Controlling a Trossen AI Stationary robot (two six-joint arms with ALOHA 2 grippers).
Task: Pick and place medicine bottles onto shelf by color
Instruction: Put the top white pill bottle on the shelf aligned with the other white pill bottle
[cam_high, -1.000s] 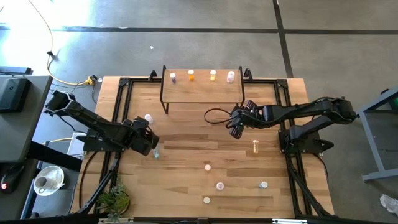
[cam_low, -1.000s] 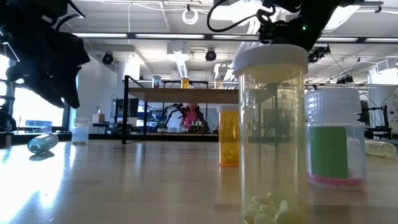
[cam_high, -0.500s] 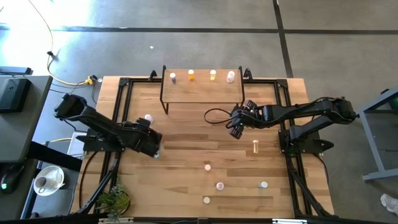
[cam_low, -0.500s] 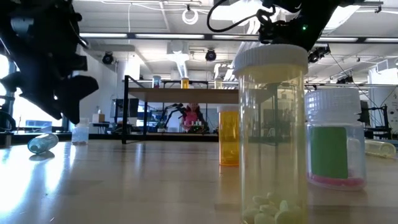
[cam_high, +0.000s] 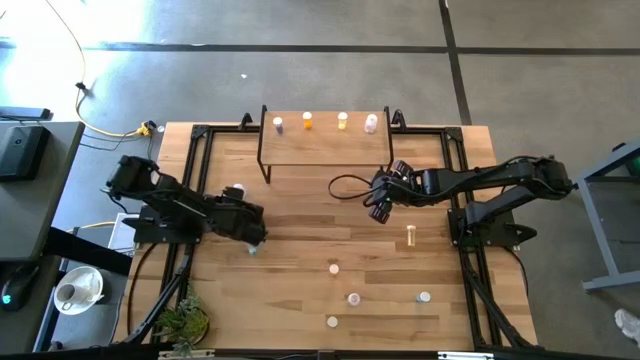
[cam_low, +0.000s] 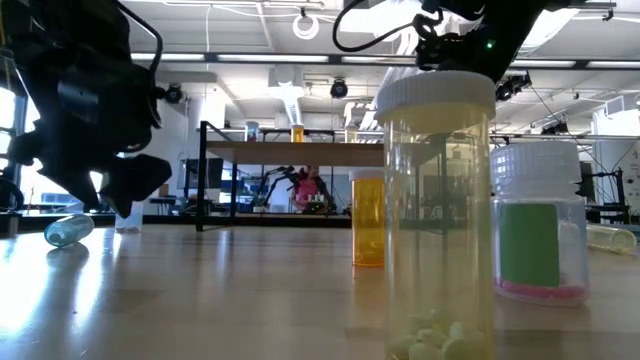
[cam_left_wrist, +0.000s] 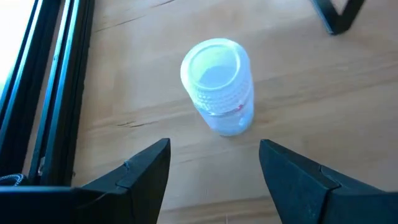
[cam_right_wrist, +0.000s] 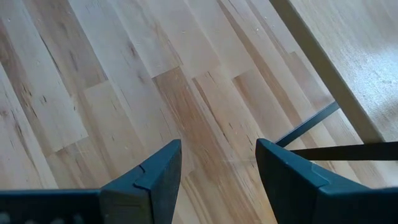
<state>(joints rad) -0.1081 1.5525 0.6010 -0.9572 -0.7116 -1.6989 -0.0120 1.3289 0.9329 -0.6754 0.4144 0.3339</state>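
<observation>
On the left side of the table (cam_high: 300, 225), the left gripper (cam_high: 252, 232) hangs low over the wood with its fingers (cam_left_wrist: 146, 171) spread and nothing between them; just ahead of them stands an upright clear bottle with a white cap (cam_left_wrist: 218, 86), apart from both fingers. A pale blue bottle (cam_low: 68, 230) lies on its side near the left gripper. The right gripper (cam_high: 378, 211) hovers above bare planks just right of centre, in front of the shelf (cam_high: 325, 148), its fingers (cam_right_wrist: 149, 177) parted and empty. On the shelf top, along the far edge, four bottles stand in a row: a purple-blue one (cam_high: 278, 123), an orange one (cam_high: 307, 120), a yellow one (cam_high: 342, 120) and a pinkish-white one (cam_high: 371, 123). Nearer, a yellow bottle (cam_high: 410, 235) lies right of centre, and four light-capped bottles (cam_high: 353, 298) stand scattered toward the near edge.
</observation>
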